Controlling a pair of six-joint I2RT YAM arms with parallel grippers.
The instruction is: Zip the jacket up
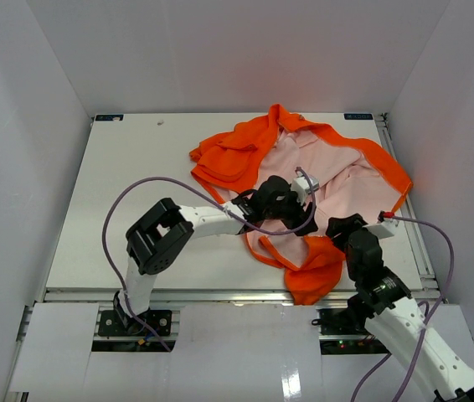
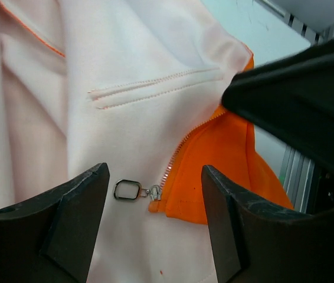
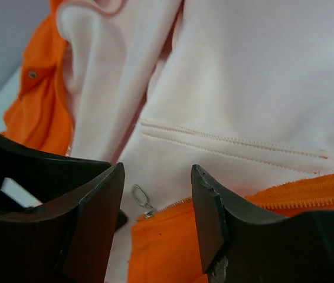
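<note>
Left gripper (image 2: pixel 153 191), jaws apart, hides the zipper pull (image 2: pixel 128 190) of the jacket (image 2: pixel 125 112) from overhead.

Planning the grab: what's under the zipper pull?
The pull lies on the pink lining, next to the orange hem corner. Whatever is beneath the lining is covered.

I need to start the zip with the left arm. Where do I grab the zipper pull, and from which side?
Take the zipper pull by its metal loop, not by the slider. The loop lies flat on the pink lining and points away from the slider, so coming straight down from above is probably best. The open left gripper straddles it. Expect to pinch a little fabric.
</note>
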